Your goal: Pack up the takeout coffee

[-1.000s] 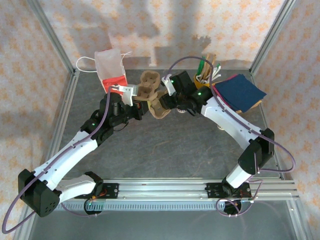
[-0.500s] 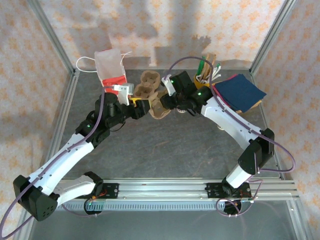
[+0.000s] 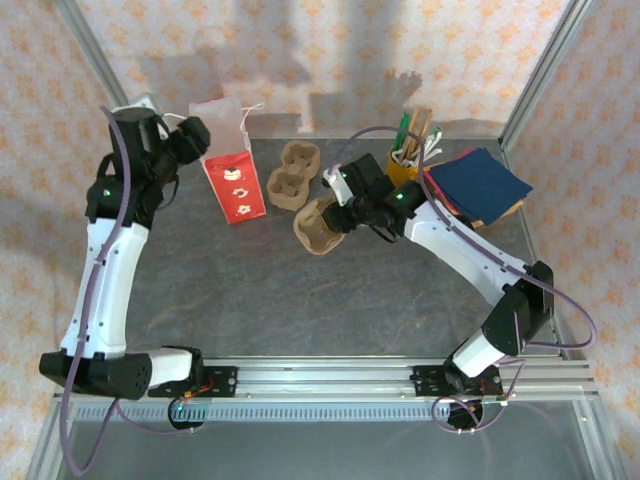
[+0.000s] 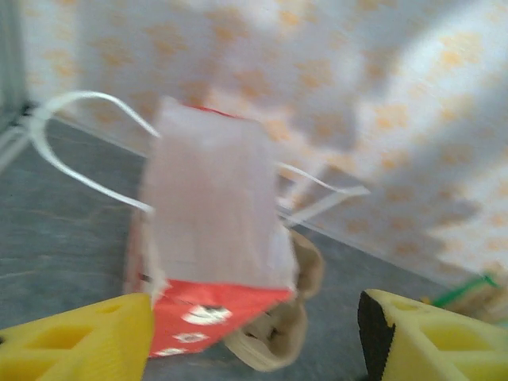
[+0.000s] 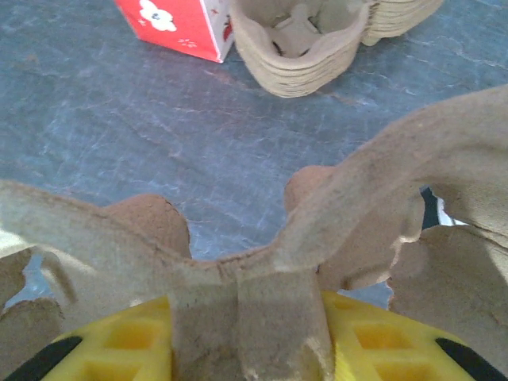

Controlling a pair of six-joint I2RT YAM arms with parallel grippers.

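From above, the right gripper [image 3: 338,213] clamps a brown carrier [image 3: 312,228] at centre frame, with bare table [image 3: 300,300] open below it; at the left wrist, the left gripper [image 4: 254,317] stands apart before the red-and-white bag [image 4: 210,214]; at the right wrist, the carrier's rib sits pinched between yellow fingers [image 5: 135,337], and I cannot tell where the coffee cup is.

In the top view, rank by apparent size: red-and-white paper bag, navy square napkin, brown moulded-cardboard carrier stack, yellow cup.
1. Red-and-white paper bag and navy square napkin: too close to rank.
2. Brown moulded-cardboard carrier stack.
3. Yellow cup, smallest.
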